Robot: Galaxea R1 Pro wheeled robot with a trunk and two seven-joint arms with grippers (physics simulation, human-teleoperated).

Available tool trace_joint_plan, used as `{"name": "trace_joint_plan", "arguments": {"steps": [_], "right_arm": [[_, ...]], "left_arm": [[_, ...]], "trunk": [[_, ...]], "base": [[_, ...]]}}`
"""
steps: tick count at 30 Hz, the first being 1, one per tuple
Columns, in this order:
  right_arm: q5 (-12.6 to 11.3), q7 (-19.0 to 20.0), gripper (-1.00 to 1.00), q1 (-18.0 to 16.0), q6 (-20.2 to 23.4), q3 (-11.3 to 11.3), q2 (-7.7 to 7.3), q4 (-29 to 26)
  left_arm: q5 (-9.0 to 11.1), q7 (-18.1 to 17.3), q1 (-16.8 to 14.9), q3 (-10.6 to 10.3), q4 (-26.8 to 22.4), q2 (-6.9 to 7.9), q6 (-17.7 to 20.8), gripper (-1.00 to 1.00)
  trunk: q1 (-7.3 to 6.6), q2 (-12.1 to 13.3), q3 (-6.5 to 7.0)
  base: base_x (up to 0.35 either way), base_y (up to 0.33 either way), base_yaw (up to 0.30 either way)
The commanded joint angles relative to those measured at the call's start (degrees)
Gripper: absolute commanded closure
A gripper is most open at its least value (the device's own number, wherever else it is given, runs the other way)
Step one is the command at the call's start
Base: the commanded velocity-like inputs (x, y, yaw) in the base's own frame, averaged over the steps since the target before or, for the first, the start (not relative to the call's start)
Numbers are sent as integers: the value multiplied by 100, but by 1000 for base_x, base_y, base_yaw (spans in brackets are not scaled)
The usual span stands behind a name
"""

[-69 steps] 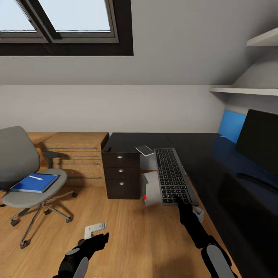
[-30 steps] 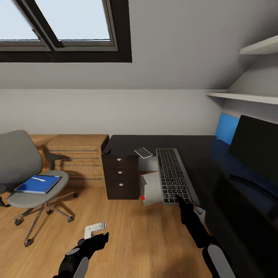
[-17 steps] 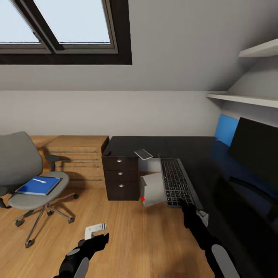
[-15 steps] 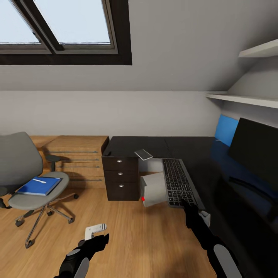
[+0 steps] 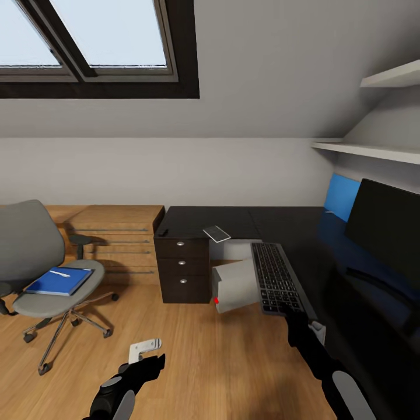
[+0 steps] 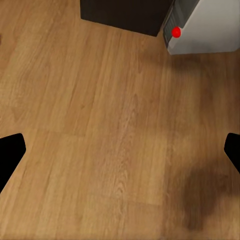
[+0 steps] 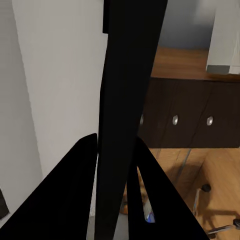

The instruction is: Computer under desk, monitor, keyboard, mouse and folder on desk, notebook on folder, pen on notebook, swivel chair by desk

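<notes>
The slim silver-grey keyboard with dark keys (image 5: 276, 280) is pinched at its near short end by the right gripper (image 5: 298, 318), above the glossy black desk (image 5: 326, 262) edge. Being long, stiff and light, droop is expected; a mid-length hold is advised. The left gripper (image 6: 120, 150) is spread, idle.

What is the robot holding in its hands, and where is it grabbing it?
The right gripper holds the keyboard by its near short end, its fingers pinching the thin edge. The left gripper is open over the wooden floor and holds nothing.
</notes>
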Motion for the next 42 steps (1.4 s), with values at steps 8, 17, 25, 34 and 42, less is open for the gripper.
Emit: {"name": "trace_joint_plan", "arguments": {"steps": [8, 17, 25, 34, 42], "right_arm": [[-14, 137, 100, -3, 35, 6, -13, -21], [-57, 169, 100, -3, 47, 3, -5, -21], [-516, 180, 100, -4, 39, 3, 21, -15], [-549, 186, 100, -5, 8, 59, 24, 137], [-519, 184, 100, -4, -17, 61, 24, 168]], "left_arm": [[60, 60, -4, -8, 2, 1, 13, -100], [60, 41, -4, -8, 2, 1, 18, -100], [56, 54, -4, -8, 2, -3, 16, -100], [58, 47, -4, -8, 2, 1, 17, -100], [57, 49, -4, -8, 2, 9, 13, -100]], "trunk": [[0, -4, -7], [0, -4, -7], [0, -4, -7], [0, -4, -7], [0, -4, -7]], "base": [[-50, -138, 0], [-199, -214, 0], [-304, -133, 0], [-178, -283, 0], [3, -333, 0]]}}
